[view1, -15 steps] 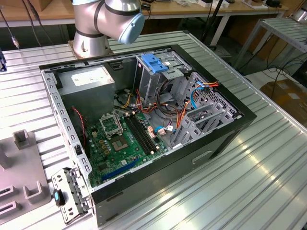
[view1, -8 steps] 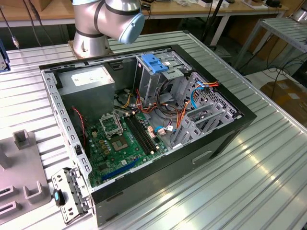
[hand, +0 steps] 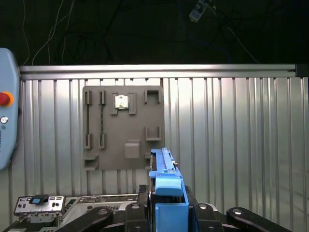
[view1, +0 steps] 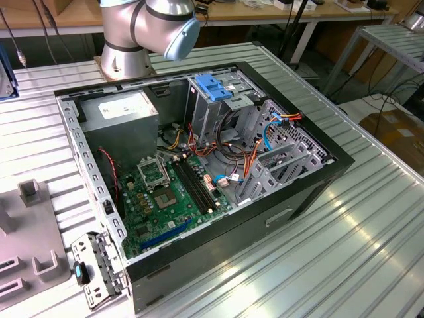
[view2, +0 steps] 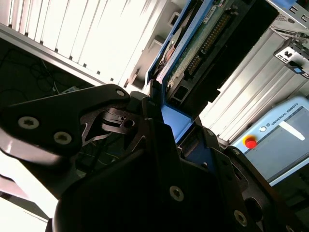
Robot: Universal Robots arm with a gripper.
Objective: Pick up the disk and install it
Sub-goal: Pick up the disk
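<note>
In both wrist views my gripper [hand: 167, 207] [view2: 157, 113] is shut on the disk [hand: 165, 180], gripping it at one end. The disk [view2: 193, 53] shows edge-on: a blue plastic rail along its side, a green circuit board and connector on its underside. It hangs in the air above the ribbed metal table [hand: 231, 140], clear of any surface. In the exterior view the arm's base and elbow [view1: 149, 26] stand behind the open computer case [view1: 318, 192]. Inside the case stands the grey drive cage [view1: 218, 109] with a blue-handled bracket [view1: 213, 86] on top.
A grey fixture plate [hand: 123, 125] [view1: 26, 232] with several slots lies on the table beside the case. A metal bracket with a blue clip [view1: 96, 268] [hand: 38, 204] leans at the case's near corner. A teach pendant [view2: 285, 135] [hand: 6, 111] lies on the table. Cables fill the case's right half.
</note>
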